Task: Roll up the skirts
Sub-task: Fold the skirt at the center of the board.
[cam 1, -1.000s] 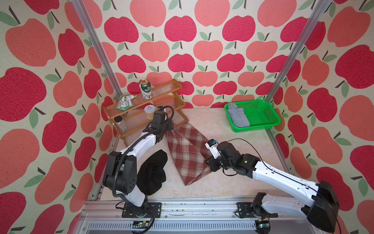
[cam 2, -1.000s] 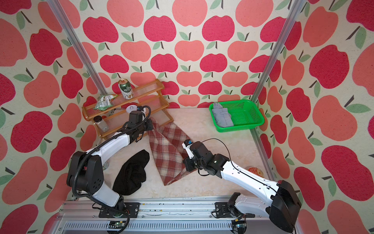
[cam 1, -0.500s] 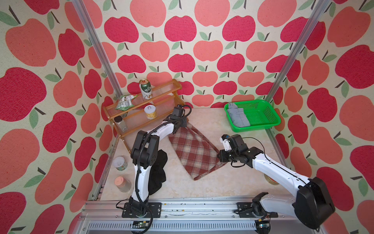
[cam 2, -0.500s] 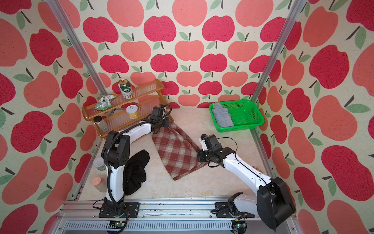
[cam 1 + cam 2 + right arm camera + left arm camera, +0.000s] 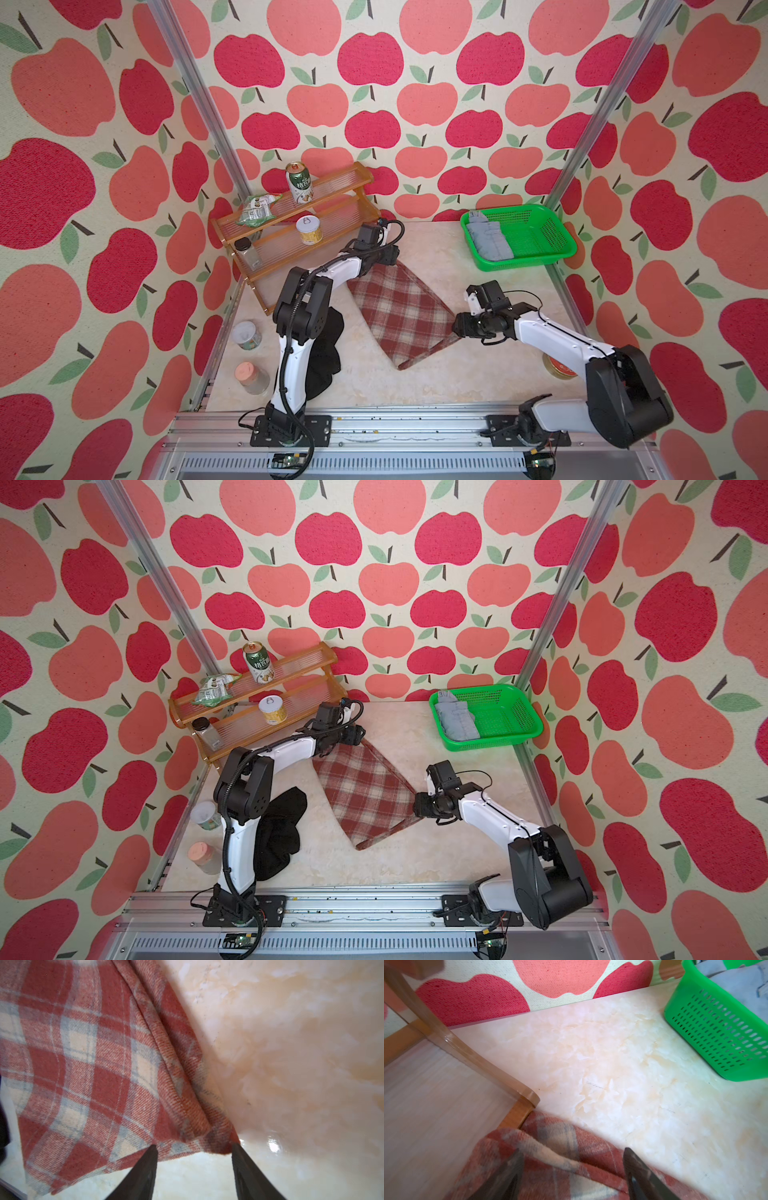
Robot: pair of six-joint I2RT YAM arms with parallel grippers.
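Observation:
The plaid skirt [image 5: 399,316] [image 5: 361,796] lies spread flat in the middle of the table. My left gripper [image 5: 392,259] [image 5: 572,1150] is open over its far corner by the shelf foot, the cloth [image 5: 550,1159] lying loose between the jaws. My right gripper [image 5: 457,328] [image 5: 193,1145] is open at the skirt's right corner, whose edge [image 5: 187,1147] just meets the fingertips. The black skirt [image 5: 328,357] [image 5: 278,833] is bunched near the left arm's base, partly hidden by it. The denim skirt [image 5: 488,241] [image 5: 457,721] lies rolled in the green basket [image 5: 523,264].
A wooden shelf rack [image 5: 266,249] at the back left holds a can, a tin, a snack bag and a spice jar. Two jars [image 5: 246,334] [image 5: 251,376] stand at the left edge. A flat tin [image 5: 559,368] lies by the right arm. The basket wall [image 5: 716,1028] is well to the right of the left gripper.
Both grippers carried the plaid skirt to the right, laid it flat, then opened and let go of its corners.

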